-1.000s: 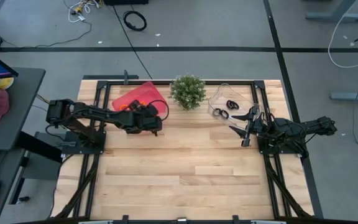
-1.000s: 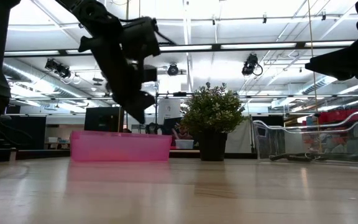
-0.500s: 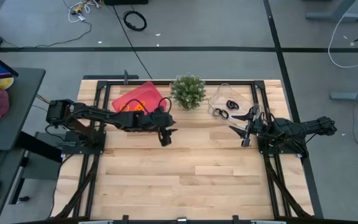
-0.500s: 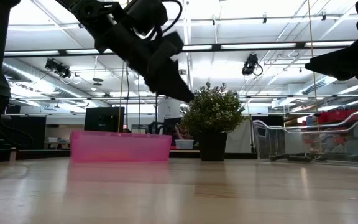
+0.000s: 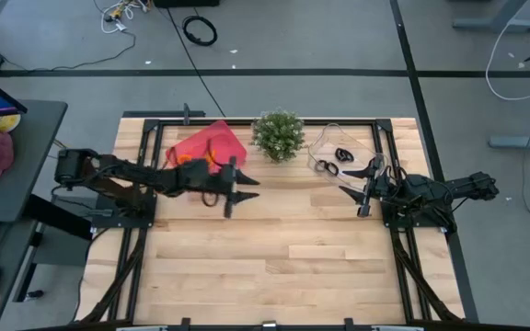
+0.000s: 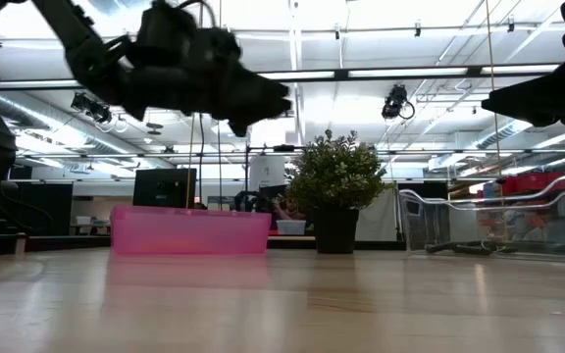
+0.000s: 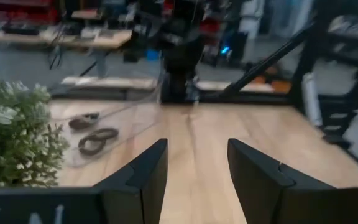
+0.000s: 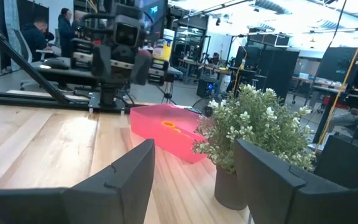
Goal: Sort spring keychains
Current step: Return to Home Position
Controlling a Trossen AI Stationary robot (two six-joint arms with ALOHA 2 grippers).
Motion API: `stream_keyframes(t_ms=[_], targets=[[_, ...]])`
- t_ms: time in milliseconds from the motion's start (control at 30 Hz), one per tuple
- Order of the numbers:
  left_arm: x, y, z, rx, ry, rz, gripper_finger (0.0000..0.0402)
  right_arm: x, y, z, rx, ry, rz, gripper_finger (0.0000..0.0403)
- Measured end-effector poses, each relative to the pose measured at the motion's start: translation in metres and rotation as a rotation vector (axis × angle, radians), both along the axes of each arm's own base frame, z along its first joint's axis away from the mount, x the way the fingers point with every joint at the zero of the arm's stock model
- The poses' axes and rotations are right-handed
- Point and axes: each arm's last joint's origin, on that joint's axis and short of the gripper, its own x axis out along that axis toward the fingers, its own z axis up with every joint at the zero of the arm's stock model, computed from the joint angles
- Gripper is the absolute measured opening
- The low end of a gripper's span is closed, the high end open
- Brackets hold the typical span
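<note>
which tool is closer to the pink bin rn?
Left. The left tool hangs right beside the pink bin; the right tool is beyond the plant, by the clear bin.

Pink bin (image 5: pixel 196 142), orange keychains (image 8: pixel 170 125), black keychains (image 5: pixel 327 166), green plant (image 5: pixel 278 135)

The left arm reaches right, its pincer (image 5: pixel 239 192) raised with fingers spread; the folded right arm's pincer (image 5: pixel 359 188) gapes too.

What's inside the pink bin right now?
Two orange spring keychains show in the pink bin, in the right wrist view. From above, the left arm covers part of the bin, so any others are hidden. The left gripper hangs open beside it; the right arm waits.
</note>
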Motion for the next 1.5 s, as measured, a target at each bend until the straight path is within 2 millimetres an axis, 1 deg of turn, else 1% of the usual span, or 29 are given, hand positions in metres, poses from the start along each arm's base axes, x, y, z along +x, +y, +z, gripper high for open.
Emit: stream_keyframes(t_ms=[133, 267, 367, 533, 633, 700, 767, 900, 1000, 1233, 1333, 1500], targets=[[-0.031, 0.006, 0.001, 0.017, -0.066, -0.089, 0.0172, 0.000, 0.000, 0.000, 0.000, 0.000, 0.000, 0.0222], [-0.059, 0.006, 0.005, 0.059, -0.128, -0.078, 0.0172, 0.000, 0.000, 0.000, 0.000, 0.000, 0.000, 0.0222], [-0.079, 0.001, 0.004, 0.098, -0.187, -0.017, 0.0172, 0.000, 0.000, 0.000, 0.000, 0.000, 0.000, 0.0222], [-0.107, -0.008, -0.005, 0.166, -0.243, 0.157, 0.0172, 0.000, 0.000, 0.000, 0.000, -0.001, 0.001, 0.0222], [-0.120, -0.009, -0.003, 0.168, -0.295, 0.190, 0.0172, 0.000, 0.000, 0.000, 0.000, 0.000, 0.000, 0.0222], [-0.127, -0.009, 0.003, 0.172, -0.348, 0.158, 0.0172, 0.000, 0.000, 0.000, 0.000, -0.001, 0.000, 0.0222], [-0.133, -0.009, 0.007, 0.173, -0.364, 0.094, 0.0172, 0.000, 0.000, 0.000, 0.000, 0.000, 0.000, 0.0222], [-0.142, -0.007, 0.013, 0.169, -0.338, 0.023, 0.0172, 0.000, 0.000, 0.000, 0.000, 0.000, 0.000, 0.0222], [-0.152, -0.007, 0.014, 0.170, -0.343, 0.051, 0.0172, 0.000, 0.000, 0.000, 0.000, -0.001, 0.000, 0.0222], [-0.172, -0.008, 0.005, 0.164, -0.432, 0.190, 0.0172, 0.000, 0.000, 0.000, 0.000, 0.000, 0.000, 0.0222], [-0.179, -0.009, 0.006, 0.165, -0.484, 0.181, 0.0172, 0.000, 0.000, 0.000, 0.000, 0.000, 0.000, 0.0222], [-0.185, -0.011, 0.003, 0.163, -0.471, 0.141, 0.0172, 0.000, 0.000, 0.000, 0.000, 0.000, 0.000, 0.0222]])
